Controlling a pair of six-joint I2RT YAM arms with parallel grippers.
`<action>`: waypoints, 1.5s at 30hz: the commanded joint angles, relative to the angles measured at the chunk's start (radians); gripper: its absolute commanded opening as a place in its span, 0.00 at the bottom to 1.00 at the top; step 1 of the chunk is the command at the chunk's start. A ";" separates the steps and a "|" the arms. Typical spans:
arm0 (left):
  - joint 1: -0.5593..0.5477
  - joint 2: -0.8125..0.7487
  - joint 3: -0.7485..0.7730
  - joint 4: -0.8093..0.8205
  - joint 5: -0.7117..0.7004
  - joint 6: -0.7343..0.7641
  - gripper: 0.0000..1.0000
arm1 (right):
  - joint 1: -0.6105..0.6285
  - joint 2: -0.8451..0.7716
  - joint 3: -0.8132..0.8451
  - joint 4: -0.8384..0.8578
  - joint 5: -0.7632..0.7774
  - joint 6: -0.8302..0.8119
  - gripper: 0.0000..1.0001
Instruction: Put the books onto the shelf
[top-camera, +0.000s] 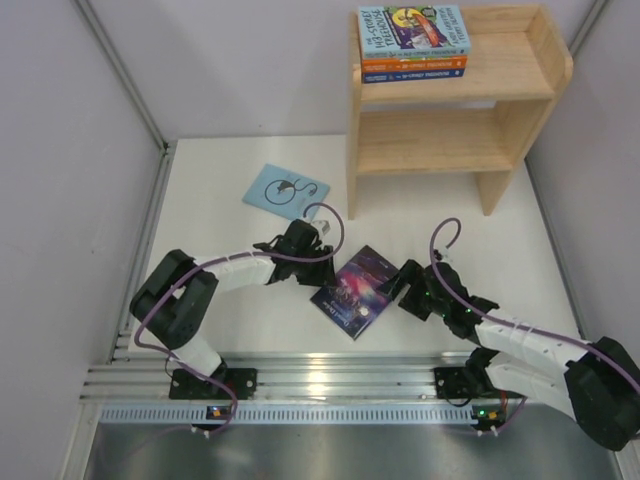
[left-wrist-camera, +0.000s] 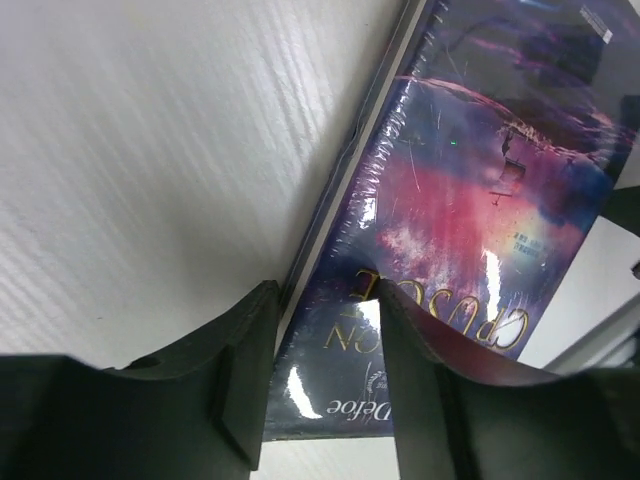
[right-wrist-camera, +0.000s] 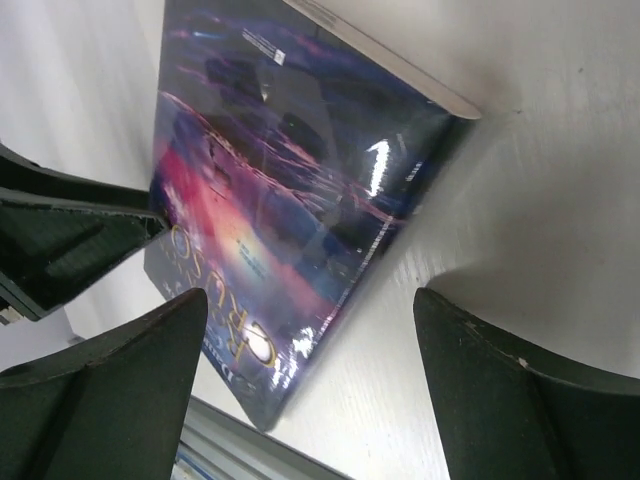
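Observation:
The dark purple galaxy book lies on the white table between my two grippers. My left gripper stands over its left corner. In the left wrist view the gripper is open, one finger beside the book's edge and the other over the cover. My right gripper is at the book's right edge, wide open, holding nothing; the book fills its left half. A pale blue book lies flat further back. The shelf carries three stacked books on its top level.
The shelf stands at the back right of the table, close to the right wall. White walls close in both sides, with a metal post along the left. An aluminium rail runs along the near edge by the arm bases.

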 joint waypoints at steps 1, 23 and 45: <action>-0.005 -0.021 -0.073 0.101 0.142 -0.077 0.47 | 0.005 0.033 0.001 0.115 0.039 -0.038 0.84; 0.016 0.086 -0.061 0.164 0.253 -0.120 0.39 | -0.124 0.105 0.016 -0.036 -0.168 -0.168 0.86; 0.065 0.118 -0.177 0.473 0.535 -0.338 0.09 | -0.121 0.066 -0.123 0.613 -0.547 -0.018 0.79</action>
